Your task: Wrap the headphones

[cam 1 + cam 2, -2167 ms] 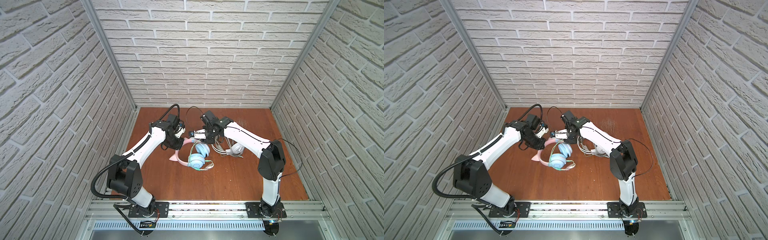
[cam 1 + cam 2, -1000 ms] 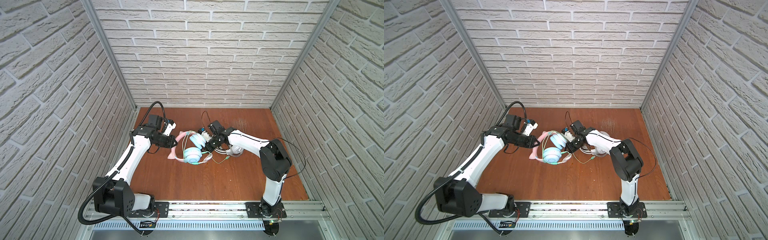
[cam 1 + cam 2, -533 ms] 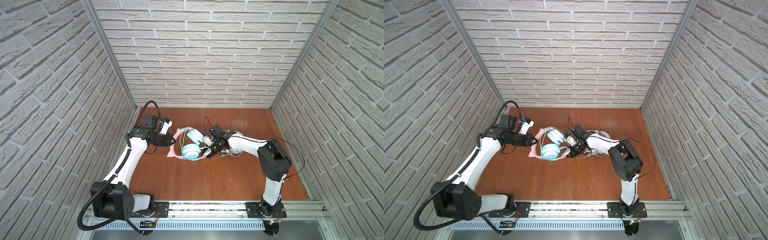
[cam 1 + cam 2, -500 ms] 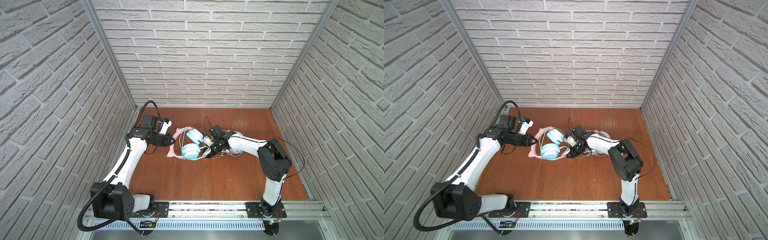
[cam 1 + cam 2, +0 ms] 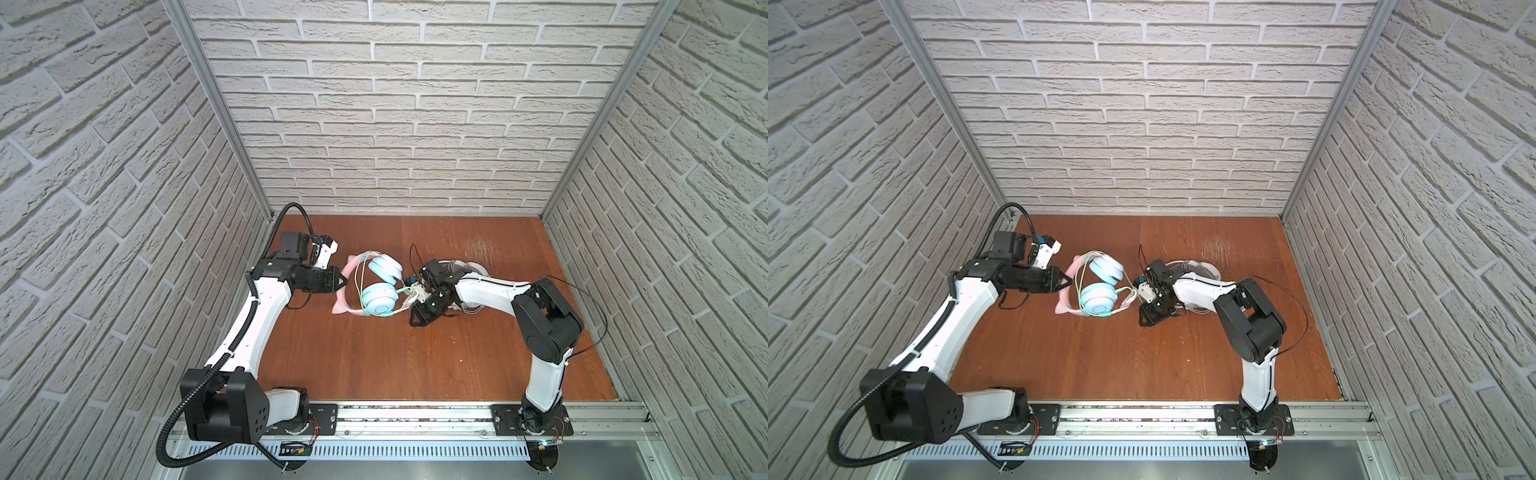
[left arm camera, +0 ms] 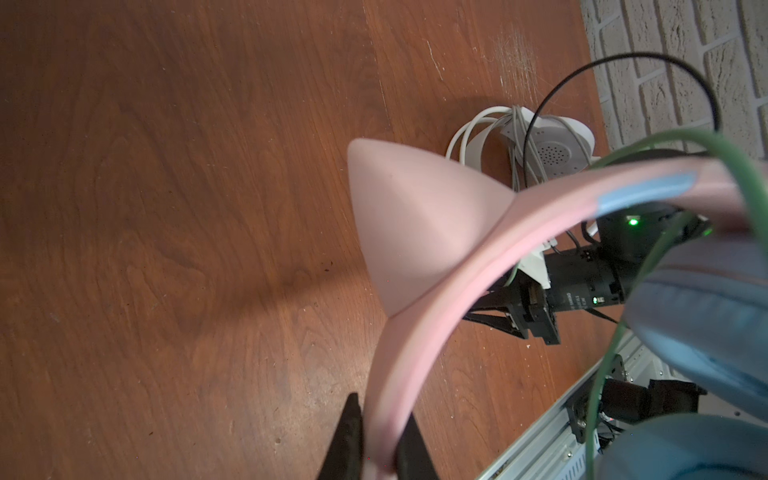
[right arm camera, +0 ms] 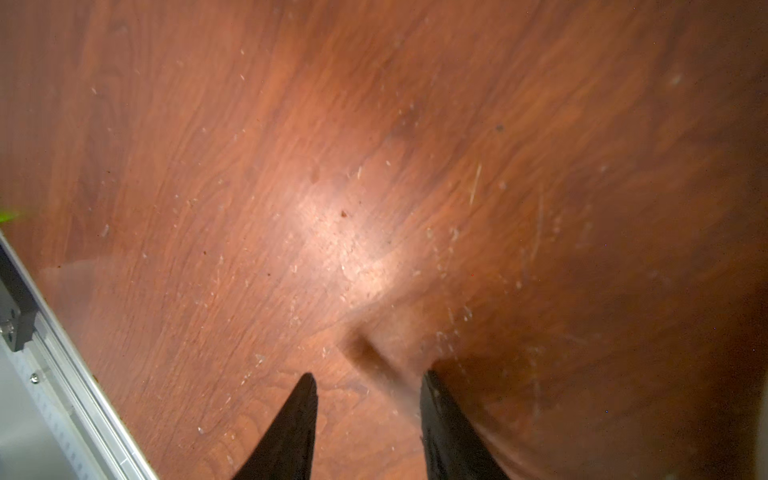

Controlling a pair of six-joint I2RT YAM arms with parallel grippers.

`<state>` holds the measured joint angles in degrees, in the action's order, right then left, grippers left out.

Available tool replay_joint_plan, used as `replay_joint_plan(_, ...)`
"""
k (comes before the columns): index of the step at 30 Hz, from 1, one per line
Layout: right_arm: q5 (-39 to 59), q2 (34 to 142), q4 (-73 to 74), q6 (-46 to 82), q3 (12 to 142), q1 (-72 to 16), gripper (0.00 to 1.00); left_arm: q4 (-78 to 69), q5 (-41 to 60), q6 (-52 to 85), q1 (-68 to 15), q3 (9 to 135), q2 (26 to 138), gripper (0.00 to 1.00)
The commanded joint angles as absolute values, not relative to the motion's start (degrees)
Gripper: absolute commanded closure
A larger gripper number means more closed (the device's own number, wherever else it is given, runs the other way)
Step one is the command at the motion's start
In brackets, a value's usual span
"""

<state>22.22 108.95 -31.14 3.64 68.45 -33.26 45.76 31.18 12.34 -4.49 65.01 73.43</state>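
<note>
From my console I see the left gripper [image 5: 343, 285] clamped on the pink headband of the cat-ear headphones [image 5: 378, 297], left of the table's centre. The left wrist view confirms it: both black fingers [image 6: 351, 436] press against the band close to one pink ear, with no gap between them and it. The two light blue earcups sit to the right of that grip in both top views, one farther back and one nearer the front rail. The greenish cable [image 5: 358, 282] runs in loops over the headband and across the cups, and a few strands reach toward the wrist of the right arm. I cannot tell whether the lower pink ear touches the table [image 5: 395, 365]. The right gripper [image 5: 419, 318] points down at the wood just right of the nearer earcup. In its wrist view its jaws stand apart with only bare table between them [image 7: 368, 399]. The white headphones [image 5: 469, 268] lie on the table behind the right forearm, partly hidden by it, with their pale cable gathered around them in the left wrist view [image 6: 552, 145].
</note>
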Motion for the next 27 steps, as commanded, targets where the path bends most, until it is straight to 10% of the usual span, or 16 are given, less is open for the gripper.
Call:
replay_joint_plan(1, 20.27, 108.28, -32.96, 2.98, 66.48, -33.65, 0.53, 42.15, 34.32, 13.69, -3.61, 64.69, 71.36, 1.0)
replay_joint_plan(27, 13.67, 107.29, -37.82, 3.83, 65.1, -34.4, 0.49, 45.23, 34.66, 12.55, -1.95, 65.2, 70.05, 1.0)
